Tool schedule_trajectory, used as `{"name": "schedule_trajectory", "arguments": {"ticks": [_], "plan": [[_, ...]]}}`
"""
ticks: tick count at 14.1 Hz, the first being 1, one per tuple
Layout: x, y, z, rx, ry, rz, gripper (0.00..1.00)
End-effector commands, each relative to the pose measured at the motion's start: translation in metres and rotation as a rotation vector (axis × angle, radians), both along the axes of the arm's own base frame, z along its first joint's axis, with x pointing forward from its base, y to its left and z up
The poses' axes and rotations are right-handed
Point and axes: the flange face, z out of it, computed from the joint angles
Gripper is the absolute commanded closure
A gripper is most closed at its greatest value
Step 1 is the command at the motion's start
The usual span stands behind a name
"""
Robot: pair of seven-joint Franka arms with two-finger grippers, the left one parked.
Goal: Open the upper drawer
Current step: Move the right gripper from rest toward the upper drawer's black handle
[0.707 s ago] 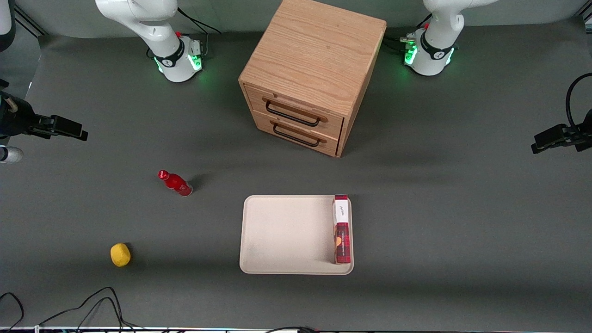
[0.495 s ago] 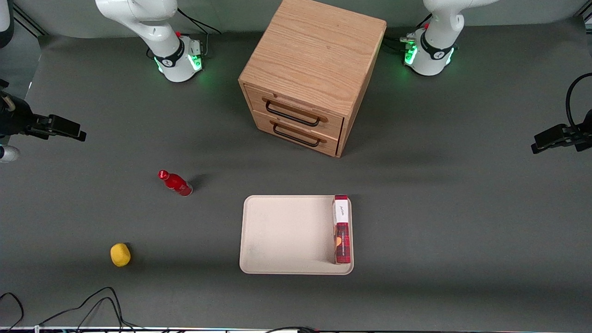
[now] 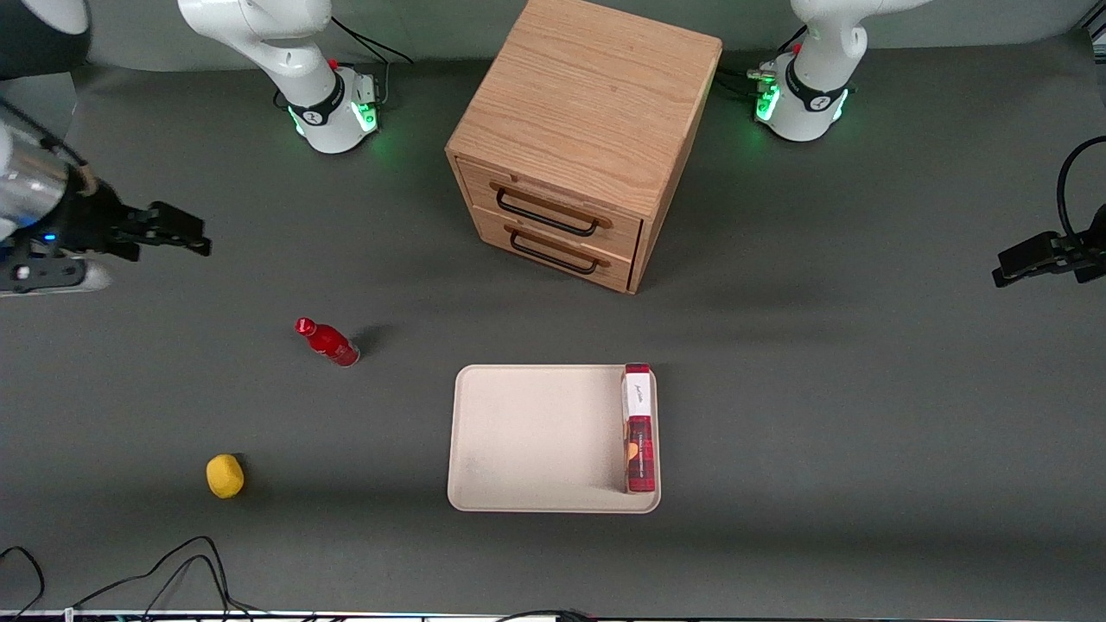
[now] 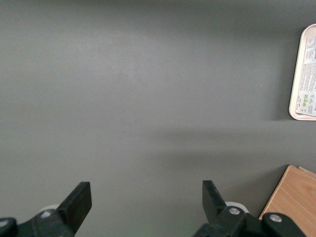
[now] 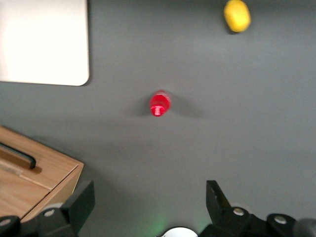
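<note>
2 oak drawers, upper drawer (image 3: 546, 204) shut; gripper (image 3: 200, 242) apart, fingers spread.

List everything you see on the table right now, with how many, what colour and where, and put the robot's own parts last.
Cabinet: one, light oak, farthest from the front camera, between the arm bases.
Upper drawer: one, light oak with black handle, shut, top of the cabinet front.
Lower drawer: one, same oak and black handle, shut, just below it.
Tray: one, cream, in front of the cabinet, nearer the camera.
Box: one, red and white, in the tray along the edge toward the parked arm's end.
Bottle: one, red, standing toward the working arm's end.
Lemon: one, yellow, nearer the camera than the bottle.
Gripper: one, black, jaws open, empty, above bare table at the working arm's end, well short of the cabinet.
</note>
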Motion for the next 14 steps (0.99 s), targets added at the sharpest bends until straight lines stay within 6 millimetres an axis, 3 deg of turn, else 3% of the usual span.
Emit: {"name": "schedule_trajectory", "arguments": {"ticks": [1,3,7,9,12,14], "plan": [[-0.003,0.046,-0.003,0.009,-0.008,0.058,0.00],[-0.005,0.081,-0.011,0.066,0.008,0.123,0.00],[-0.011,0.142,-0.046,0.136,0.099,0.247,0.00],[-0.021,0.182,-0.053,0.153,0.078,0.418,0.00],[-0.034,0.227,-0.067,0.158,0.092,0.521,0.00],[-0.030,0.248,-0.082,0.188,0.092,0.566,0.00]]}}
